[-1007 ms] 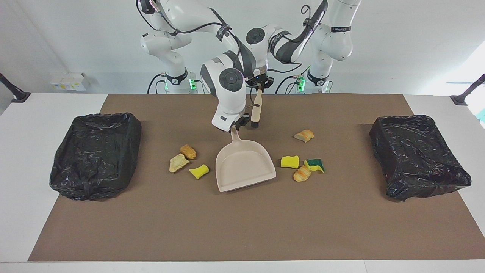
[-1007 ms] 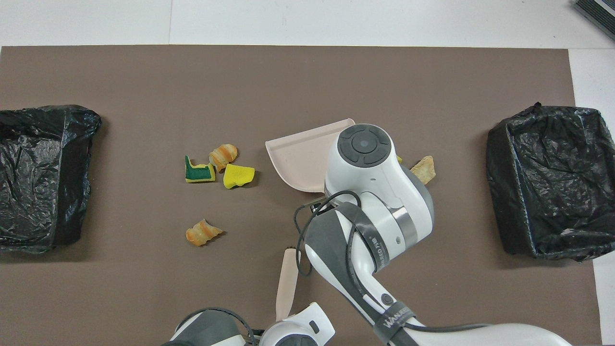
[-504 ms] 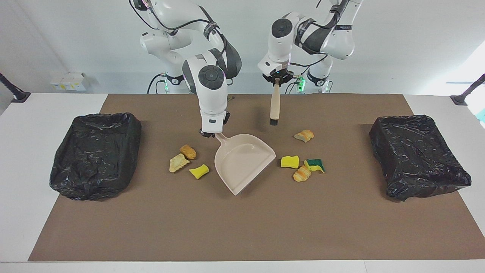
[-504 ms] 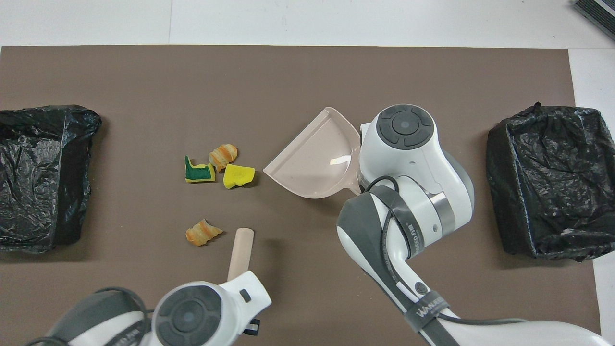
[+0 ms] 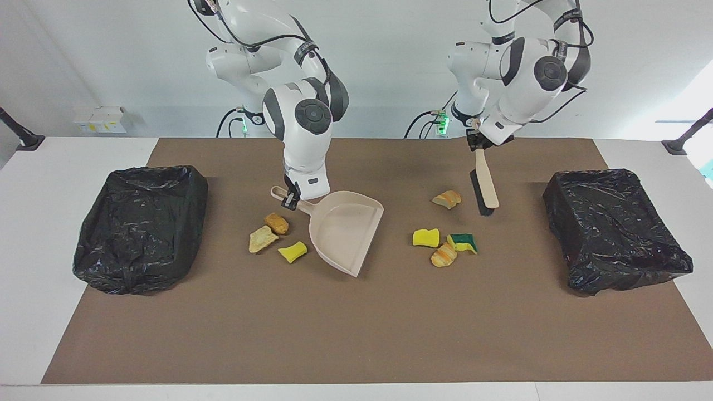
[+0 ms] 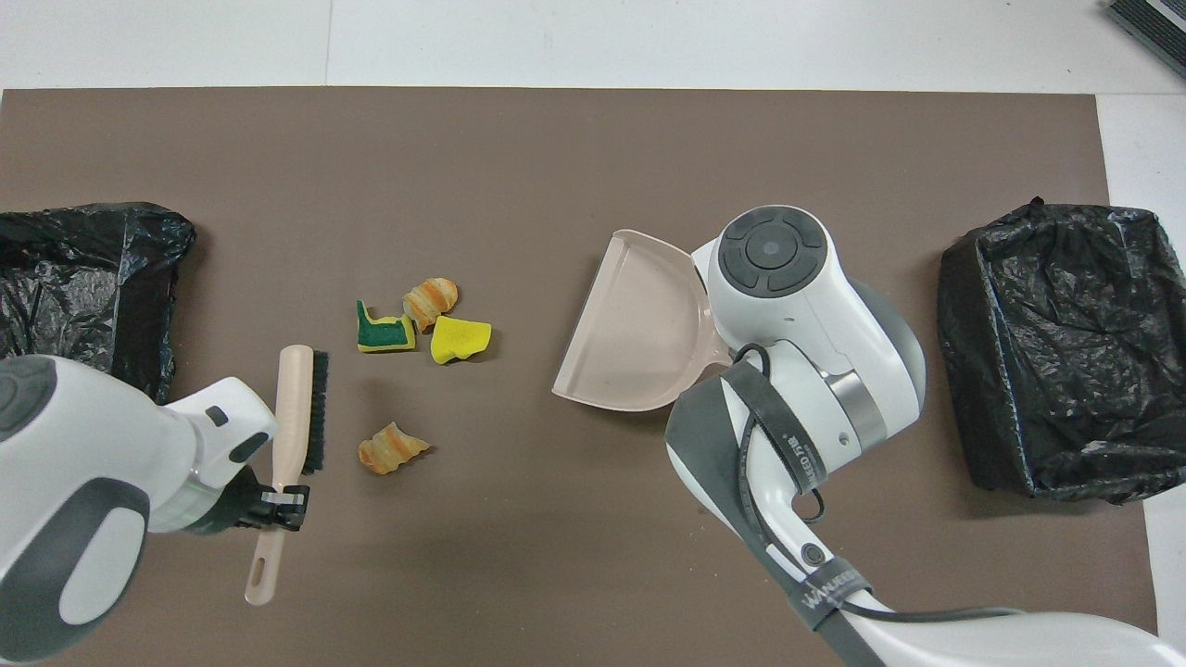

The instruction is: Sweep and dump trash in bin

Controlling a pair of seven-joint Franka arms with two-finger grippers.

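My right gripper [image 5: 289, 197] is shut on the handle of the beige dustpan [image 5: 345, 228], which is held up above the mat with its mouth toward the left arm's end; it also shows in the overhead view [image 6: 639, 338]. My left gripper [image 5: 478, 146] is shut on the brush [image 5: 486, 186] and holds it over the mat, bristles toward the scraps [image 6: 296, 408]. Beside the brush lie a bread chunk [image 5: 447, 199], a yellow sponge [image 5: 426, 238], a green-and-yellow sponge [image 5: 463, 242] and another bread chunk [image 5: 444, 255]. By the dustpan's handle lie an orange chunk [image 5: 276, 223], a tan chunk [image 5: 262, 239] and a yellow sponge piece [image 5: 293, 252].
A black-lined bin [image 5: 142, 225] stands at the right arm's end of the brown mat and another [image 5: 615, 228] at the left arm's end. The right arm hides the three scraps near the handle in the overhead view.
The left arm has carried the brush from the table's middle to its own end, past the four scraps. The right gripper has swung the dustpan's mouth round toward those scraps.
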